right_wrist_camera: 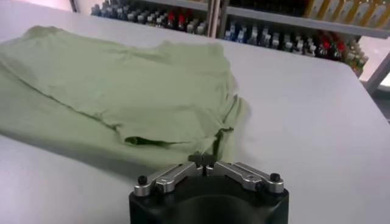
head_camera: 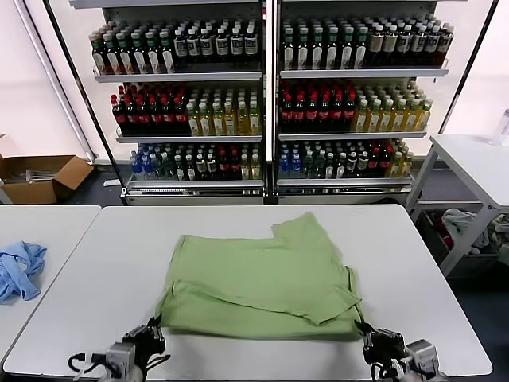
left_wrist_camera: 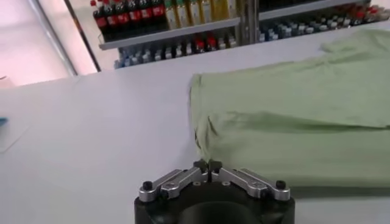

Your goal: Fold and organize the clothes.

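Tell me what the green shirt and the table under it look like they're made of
The green shirt looks like soft matte knit fabric, probably cotton: it drapes limply and creases at its folds. The table looks like a hard, smooth white laminate or coated board, with faint sheen in the wrist views; the exact material can't be told.

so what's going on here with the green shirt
A two-armed robot is folding a light green shirt on a white table. The shirt lies partly folded. The left gripper and right gripper are both shut at the near edge, holding the shirt's two front corners. A light blue garment lies on the neighbouring table.
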Robot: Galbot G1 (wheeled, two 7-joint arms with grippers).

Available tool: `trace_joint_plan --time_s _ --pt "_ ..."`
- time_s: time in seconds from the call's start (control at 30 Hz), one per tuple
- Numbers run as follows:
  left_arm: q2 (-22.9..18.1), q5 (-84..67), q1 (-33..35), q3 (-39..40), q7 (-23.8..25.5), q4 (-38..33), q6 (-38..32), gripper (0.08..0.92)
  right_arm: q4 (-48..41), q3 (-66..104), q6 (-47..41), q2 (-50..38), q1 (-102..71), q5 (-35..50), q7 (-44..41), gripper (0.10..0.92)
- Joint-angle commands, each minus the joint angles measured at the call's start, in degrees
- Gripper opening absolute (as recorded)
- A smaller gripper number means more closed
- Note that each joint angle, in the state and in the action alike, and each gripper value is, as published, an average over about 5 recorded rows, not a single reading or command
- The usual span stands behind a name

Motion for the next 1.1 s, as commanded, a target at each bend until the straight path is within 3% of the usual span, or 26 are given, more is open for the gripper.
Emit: trace_joint_plan --time_s 0.03,0.27,0.5,0.63,0.8,1.1 --pt "-1.6 5.0 11.3 0.7 -11.4 -4.1 -6.2 0.083 0.4 2.4 9.5 -0.3 -8.2 -1.4 -1.0 0.106" --pt "-3.5 9.7 12.1 2.9 -13.4 -4.6 -8.1 0.098 1.3 2.1 11.2 0.2 -7.4 -1.1 -0.4 0.128" --pt "-4.0 16.2 13.2 3.3 -14.2 -9.1 -9.3 0.283 5.7 5.3 9.9 0.3 -9.8 1.5 0.6 0.309" --pt "-3.6 18.4 10.4 2.3 -11.5 -12.0 -9.1 0.395 8.3 11.0 8.6 0.0 -9.7 4.8 1.1 0.431" --pt "-3.5 12.9 -3.5 0.1 -0.2 -7.7 -9.5 0.543 3.3 10.4 5.7 -1.0 5.4 8.1 -0.3 0.569" --pt "-4.9 2.2 -23.4 -2.1 26.0 7.0 -7.2 0.788 -22.1 -7.5 1.8 -1.9 46.1 11.3 -9.2 0.801"
